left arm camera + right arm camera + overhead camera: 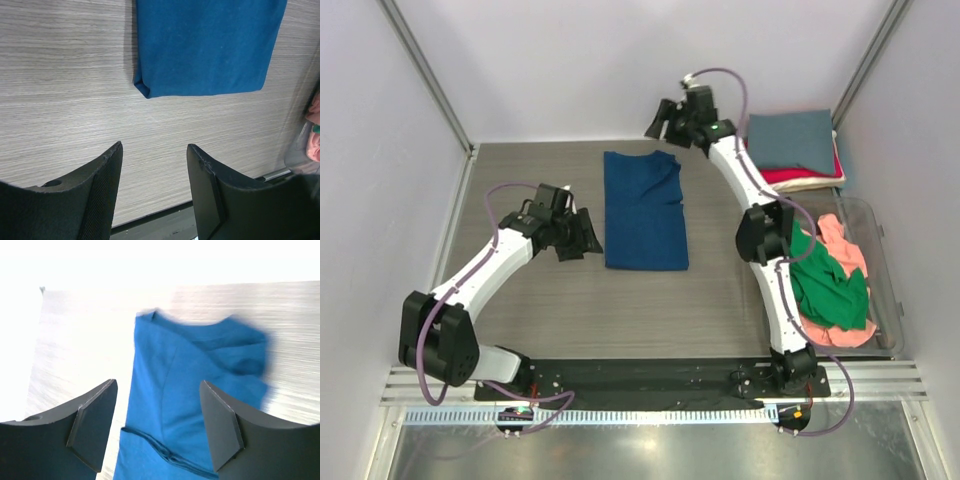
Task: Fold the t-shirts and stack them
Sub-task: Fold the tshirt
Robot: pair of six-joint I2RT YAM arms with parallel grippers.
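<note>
Left gripper (155, 150) closest to the lens: jaws apart, nothing between them, only bare wood-grain surface (65, 100) underneath. The blue tee (205, 45) lies just ahead of the fingertips, its folded corner nearest them. From the top camera this gripper sits just left of the tee's near half, apart from the cloth. Right gripper (157, 385): jaws also spread and empty, over the tee's far end, looking down on the collar and a rumpled sleeve; this view is washed out and blurred, so I cannot tell its height above the cloth. The tee lies mid-surface as a long narrow strip, sides already turned in, near end neat, far end bunched. No print shows on the side facing up. To the right of the tee's far end is a stack: grey tee (790, 138) on top, red (800, 176) under it, a cream edge (820, 185) at the bottom, all squared. To the right of the tee's near half is a clear bin (885, 250) holding a green tee (830, 290) and a pink one (845, 245), both loose and crumpled. Judgement: about half done. Three are folded and stacked; the blue one is part folded and likely needs its far end smoothed, a fold across its length, then a move onto the grey. The green and pink are not yet started.
</note>
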